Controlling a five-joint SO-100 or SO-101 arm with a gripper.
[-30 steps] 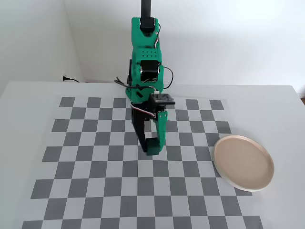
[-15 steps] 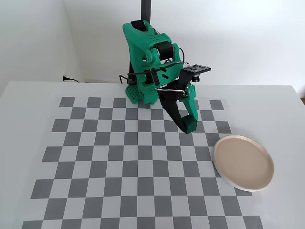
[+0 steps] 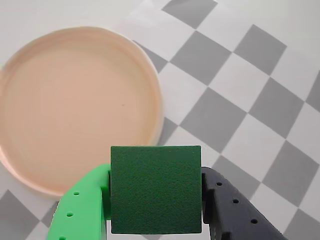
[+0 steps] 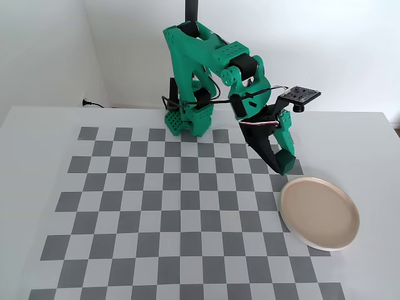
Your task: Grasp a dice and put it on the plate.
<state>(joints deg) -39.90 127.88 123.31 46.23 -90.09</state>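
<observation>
The dice (image 3: 155, 189) is a dark green cube with a finely grained, matte face and no pips visible on the side that shows in the wrist view. It sits squarely between the two fingers of the gripper (image 3: 155, 205): the bright green finger (image 3: 82, 207) presses against its left side and the black finger (image 3: 235, 210) against its right, so the jaws are closed just to the cube's width and hold it clear of the board. In the fixed view the cube shows at the fingertips (image 4: 286, 163) as a dark block, held above the checkered mat (image 4: 156, 212) just up and left of the plate's near rim.

The plate (image 3: 75, 105) is round and shallow, pale pinkish-beige with a lighter raised rim. Its bowl holds nothing but one tiny dark speck near the middle. In the wrist view it lies ahead of and to the left of the fingers, its lower right rim passing just beside the green finger and the cube's upper left corner. In the fixed view the plate (image 4: 320, 214) rests at the right edge of the mat, partly over the last column of squares.

Behind the gripper, the green arm (image 4: 200, 75) rises from its base (image 4: 187, 122) at the far side of the white table (image 4: 37, 131).
</observation>
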